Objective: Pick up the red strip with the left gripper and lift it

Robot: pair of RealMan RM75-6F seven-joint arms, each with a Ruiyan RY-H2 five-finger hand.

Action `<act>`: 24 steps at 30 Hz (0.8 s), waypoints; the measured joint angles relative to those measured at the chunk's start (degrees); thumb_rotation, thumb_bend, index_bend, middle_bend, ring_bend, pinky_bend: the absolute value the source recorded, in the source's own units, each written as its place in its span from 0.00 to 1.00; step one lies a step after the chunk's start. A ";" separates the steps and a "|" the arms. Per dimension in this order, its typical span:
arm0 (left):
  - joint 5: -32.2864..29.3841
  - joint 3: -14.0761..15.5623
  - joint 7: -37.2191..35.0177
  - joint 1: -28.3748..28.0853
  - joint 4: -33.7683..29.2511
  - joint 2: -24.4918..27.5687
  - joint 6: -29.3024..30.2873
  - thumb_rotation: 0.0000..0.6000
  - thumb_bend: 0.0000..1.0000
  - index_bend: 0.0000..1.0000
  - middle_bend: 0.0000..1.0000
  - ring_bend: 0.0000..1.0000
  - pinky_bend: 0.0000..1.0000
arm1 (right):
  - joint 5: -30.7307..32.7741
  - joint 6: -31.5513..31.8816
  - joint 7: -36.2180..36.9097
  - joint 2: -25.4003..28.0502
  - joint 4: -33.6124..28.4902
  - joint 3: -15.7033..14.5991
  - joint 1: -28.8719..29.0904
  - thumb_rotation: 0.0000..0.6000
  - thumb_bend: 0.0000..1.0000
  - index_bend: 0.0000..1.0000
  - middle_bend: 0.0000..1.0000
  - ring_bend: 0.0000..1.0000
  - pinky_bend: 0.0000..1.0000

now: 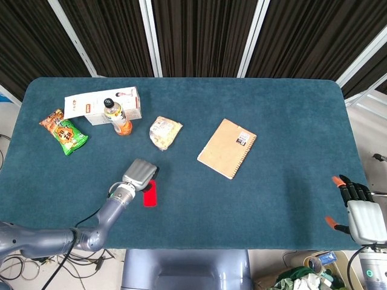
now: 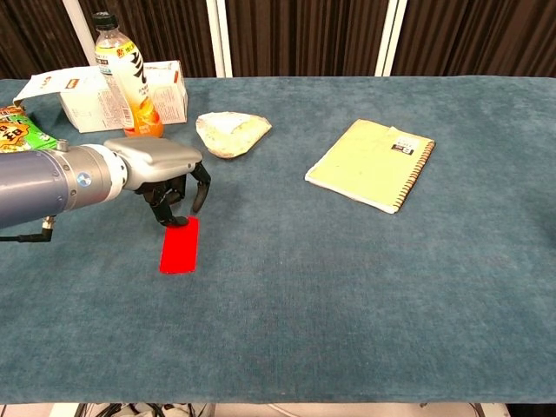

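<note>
The red strip [image 2: 180, 244] lies flat on the blue table [image 2: 365, 287], near the front edge. The left hand [image 2: 170, 178] is right over its far end, fingers curled down but holding nothing yet (the tips look like they touch it). This is the grabbing step. Next, it needs to pinch the strip and lift.

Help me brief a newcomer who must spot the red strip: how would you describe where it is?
Start from the teal table and go to its near edge on the robot's left side, where the left hand hangs with fingers curled down. The red strip lies flat just under those fingertips. It is the only plain bright red, flat thing there; the bottle, box and notebook sit farther back.
</note>
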 measured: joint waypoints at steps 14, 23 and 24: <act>-0.58 0.27 1.44 -0.38 2.97 -2.31 0.24 1.00 0.34 0.51 0.92 0.81 0.76 | 0.25 -0.14 0.38 0.13 -0.13 0.08 0.00 1.00 0.03 0.15 0.09 0.15 0.12; -0.83 0.38 1.98 -0.62 3.94 -3.26 -0.32 1.00 0.35 0.54 0.92 0.82 0.76 | 0.55 -0.15 0.64 0.14 -0.23 0.21 -0.03 1.00 0.03 0.15 0.09 0.15 0.12; -0.90 0.39 2.07 -0.64 4.01 -3.32 -0.33 1.00 0.35 0.54 0.92 0.82 0.76 | 0.58 -0.16 0.71 0.14 -0.27 0.22 -0.03 1.00 0.03 0.15 0.09 0.15 0.12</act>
